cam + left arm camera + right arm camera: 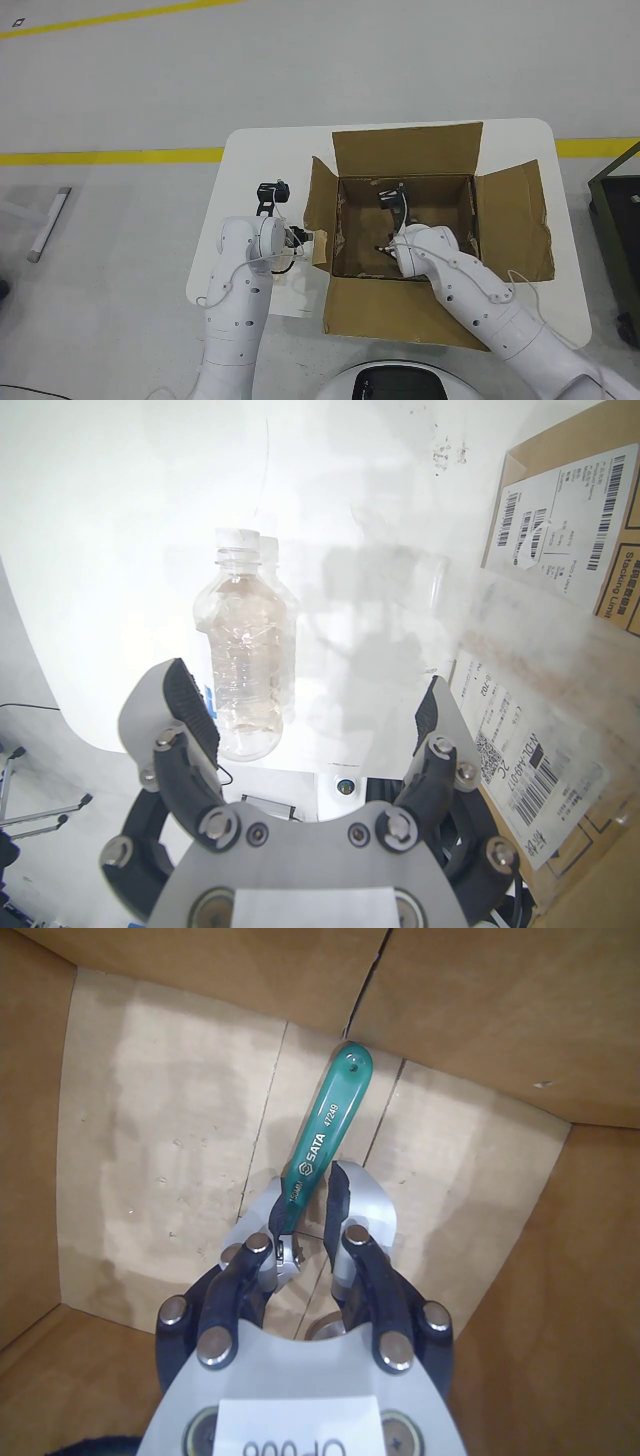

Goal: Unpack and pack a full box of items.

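An open cardboard box (405, 150) stands on the white table (265, 160) with its flaps spread. Inside it, my right gripper (307, 1178) hangs low over the box floor (175, 1153), closing around the green handle of a wrench (327, 1123) that lies flat there. One pad touches the handle; the other stands slightly off it. Outside the box's left wall (550, 725), my left gripper (305, 677) is open and holds nothing. A clear plastic bottle (245, 660) with a white cap lies on the table just ahead of one of its fingers (190, 700).
The box's near flap (400, 310) hangs over the table's front edge. A dark green cabinet (615, 230) stands past the table's right side. The table's rounded edge (45, 680) runs close to the bottle.
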